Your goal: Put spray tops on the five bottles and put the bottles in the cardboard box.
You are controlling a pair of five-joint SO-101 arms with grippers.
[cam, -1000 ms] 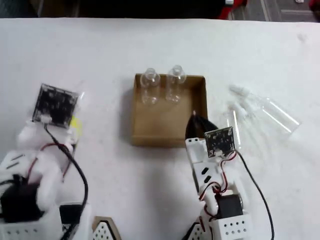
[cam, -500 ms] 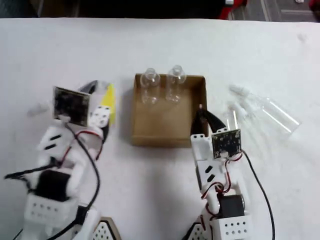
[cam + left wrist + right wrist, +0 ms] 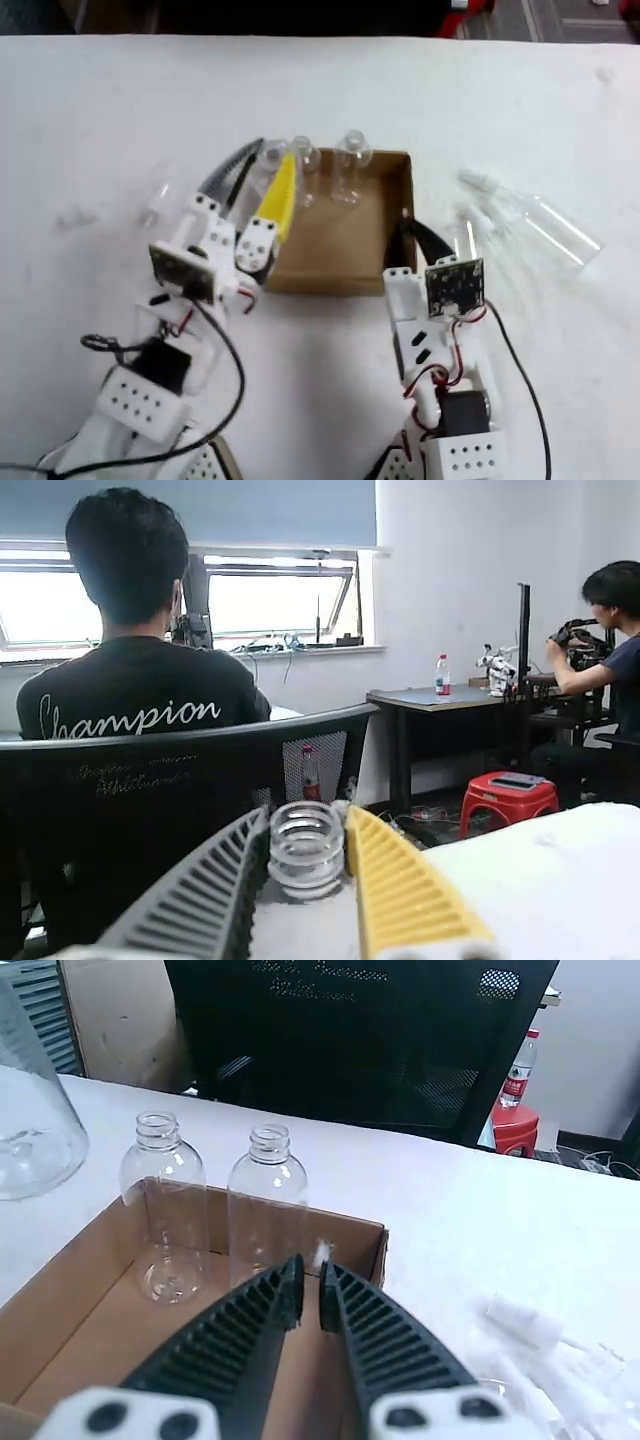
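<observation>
The white tabletop [image 3: 120, 100] carries the cardboard box [image 3: 320, 283], which lies open-topped between the two arms. The left arm leans in toward the box's far left corner. Its left tool [image 3: 272, 155], one finger grey and the other yellow, is clenched on a clear held bottle [image 3: 306, 845]. In the left wrist view the threaded neck stands up between the two fingers, with no spray top on it. Seen from above, this bottle is just outside the box, touching or nearly touching that far left corner.

The right arm stands at the box's near right corner, and its black right tool [image 3: 405, 226] points over the box's right wall. The jaws are drawn together to a thin slit. A small pale bit sits at the tips, and whether it is pinched there cannot be told.

Inside the box, two uncapped bottles stand upright side by side against the far wall: the first standing bottle [image 3: 165, 1205] and the second standing bottle [image 3: 266, 1195].

To the right of the box, well apart from it, a clear lying bottle [image 3: 560, 232] rests on its side. Between that bottle and the box lie several white spray tops [image 3: 480, 186], loose on the tabletop.
</observation>
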